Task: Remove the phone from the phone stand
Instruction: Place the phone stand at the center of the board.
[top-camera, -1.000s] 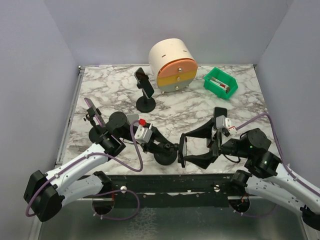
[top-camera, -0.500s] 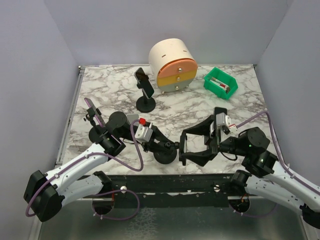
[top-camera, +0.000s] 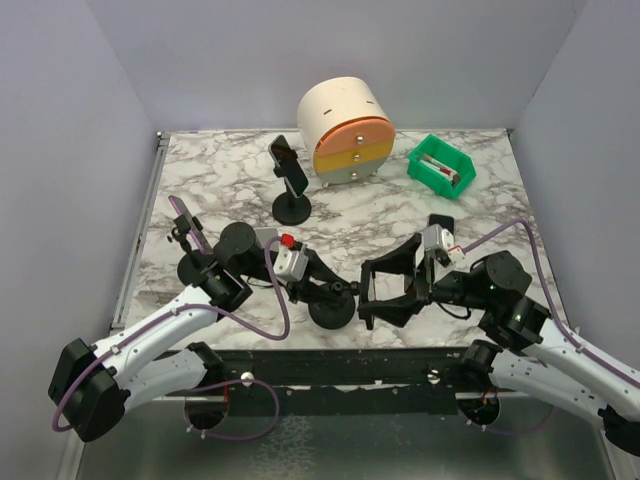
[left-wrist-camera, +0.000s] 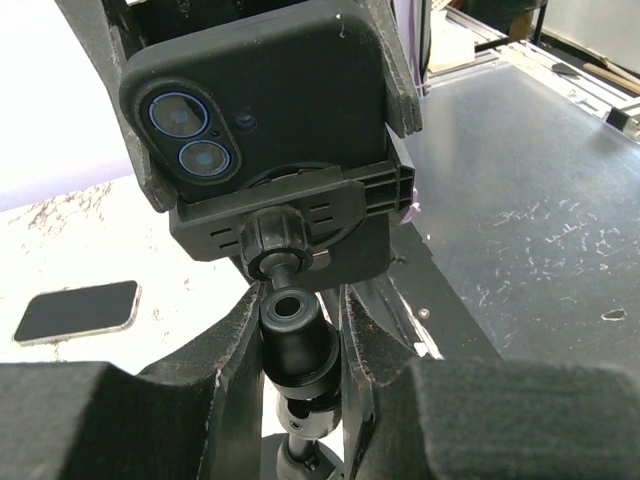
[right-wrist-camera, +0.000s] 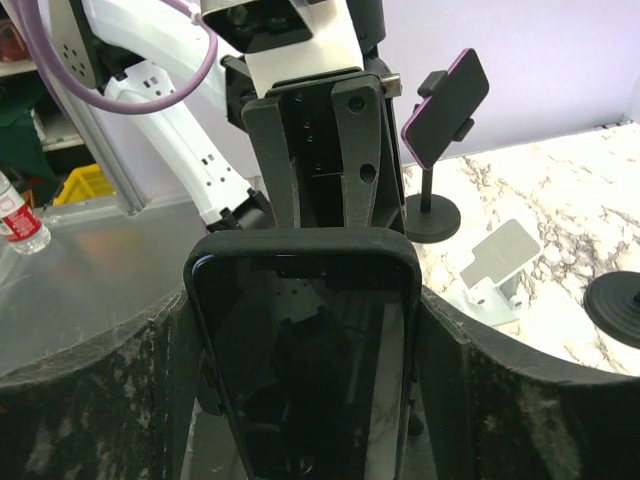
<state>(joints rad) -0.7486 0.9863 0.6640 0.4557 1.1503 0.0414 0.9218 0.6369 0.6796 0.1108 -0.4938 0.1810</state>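
Top view: phone stand (left-wrist-camera: 300, 215) sits at 6 o'clock on the marble table (top-camera: 400, 215), close to the near edge.

Left gripper (left-wrist-camera: 298, 345) comes in from 9 o'clock. Its fingers (left-wrist-camera: 235, 345) are pinched on the stand's stem, just below the ball joint.

Phone (right-wrist-camera: 310, 360), in a black case, is seated upright in the stand's clamp, with its lenses toward the left wrist camera.

Right gripper (right-wrist-camera: 305, 320) comes in from 3 o'clock. Its fingers (right-wrist-camera: 175, 380) lie close along both long edges of the phone. I cannot tell whether they press on it.

A second stand (top-camera: 291, 185) stands at 12 o'clock from the first. A round drawer unit (top-camera: 345, 130) is at about 12 o'clock, and a green bin (top-camera: 441, 166) is at 1 to 2 o'clock.
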